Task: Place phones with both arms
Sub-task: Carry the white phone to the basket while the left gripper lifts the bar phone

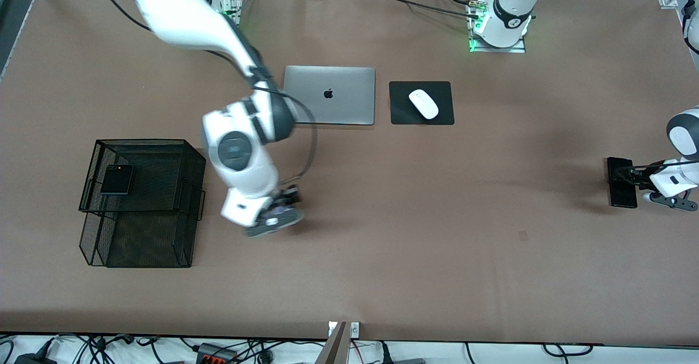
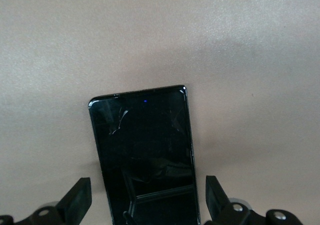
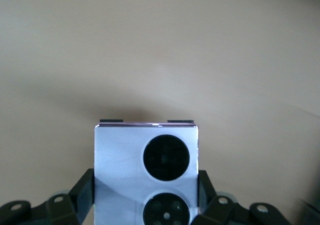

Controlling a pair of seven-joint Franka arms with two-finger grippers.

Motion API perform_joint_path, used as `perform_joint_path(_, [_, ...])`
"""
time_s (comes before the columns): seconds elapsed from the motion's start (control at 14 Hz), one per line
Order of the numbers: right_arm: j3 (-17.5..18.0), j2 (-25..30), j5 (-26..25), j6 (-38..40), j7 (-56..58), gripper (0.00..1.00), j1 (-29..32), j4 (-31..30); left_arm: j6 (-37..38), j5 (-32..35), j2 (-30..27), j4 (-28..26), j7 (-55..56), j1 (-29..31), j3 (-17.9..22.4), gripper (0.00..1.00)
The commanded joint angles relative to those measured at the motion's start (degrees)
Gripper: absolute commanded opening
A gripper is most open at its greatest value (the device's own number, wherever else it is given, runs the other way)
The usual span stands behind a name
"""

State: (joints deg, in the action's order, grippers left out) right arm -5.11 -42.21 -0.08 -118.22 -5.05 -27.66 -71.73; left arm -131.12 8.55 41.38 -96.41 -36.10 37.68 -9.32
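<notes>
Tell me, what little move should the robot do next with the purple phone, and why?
Probably carry it on toward the black mesh tray. The right gripper is shut on the lilac phone, high over the table beside the tray, where the small black phone already lies. The left gripper is open around the long black phone.

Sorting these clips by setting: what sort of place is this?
Probably a robotics lab staged as an office desk: several arms bolted to the table, a laptop, a mouse, and cables along the edges.
</notes>
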Motion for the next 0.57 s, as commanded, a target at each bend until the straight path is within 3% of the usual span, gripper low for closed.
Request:
perform_joint_path(0.0, [0.8,5.1,0.3,8.5,-1.8,0.26,6.5,-1.9,0.0,-0.5,0.0,-0.6,1.1,0.6,-0.6,1.0])
perform_joint_path(0.14, [0.0,5.9,0.1,11.8,-4.6,0.26,10.3,-1.9,0.0,-0.5,0.1,-0.7,1.1,0.6,-0.4,1.0])
perform_joint_path(0.43, [0.0,4.9,-3.9,10.3,-4.2,0.12,15.1,-1.7,-0.1,-0.5,0.2,-0.7,1.0,0.5,-0.3,1.0])
perform_joint_path(0.5, [-0.1,4.2,-5.3,8.9,-3.9,0.05,16.0,-1.7,-0.1,-0.5,0.2,-0.7,0.9,0.4,-0.3,0.92])
